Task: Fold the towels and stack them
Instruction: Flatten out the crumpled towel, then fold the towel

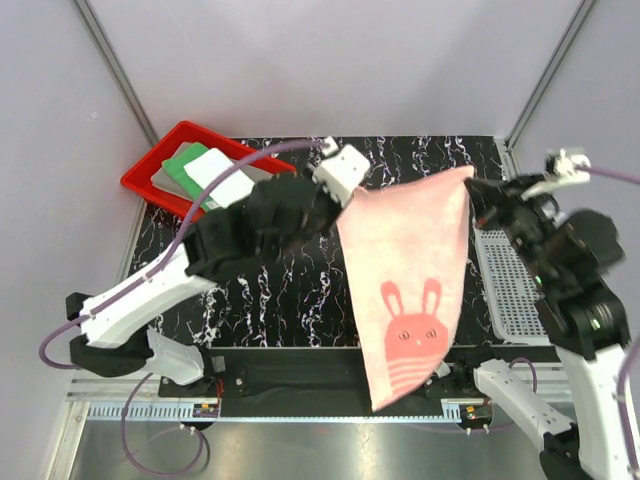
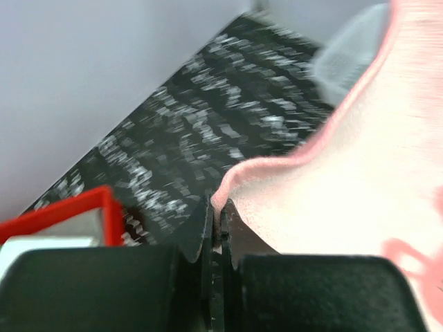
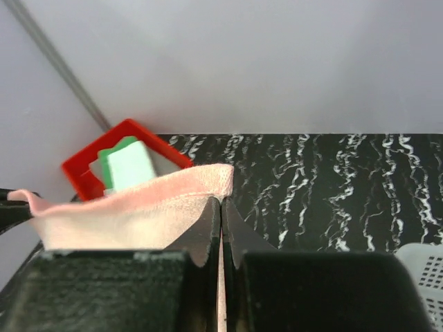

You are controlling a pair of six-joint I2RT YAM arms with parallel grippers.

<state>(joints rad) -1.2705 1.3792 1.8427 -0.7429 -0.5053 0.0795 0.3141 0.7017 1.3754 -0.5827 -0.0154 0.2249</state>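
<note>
Right, we've got the pink towel [image 1: 410,290] hung over mid table [image 1: 290,290], L claw [image 1: 343,207] & R claw [image 1: 480,190] each clamped on a top corner. We reckon it's soft, light, floppy, so corners = best hold.

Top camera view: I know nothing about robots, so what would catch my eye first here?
The pink towel with a rabbit face stands out most, stretched in the air above the black marbled table. The left gripper and right gripper each pinch one of its upper corners. At the far left corner, a red tray holds folded towels in grey, green and white.
</note>
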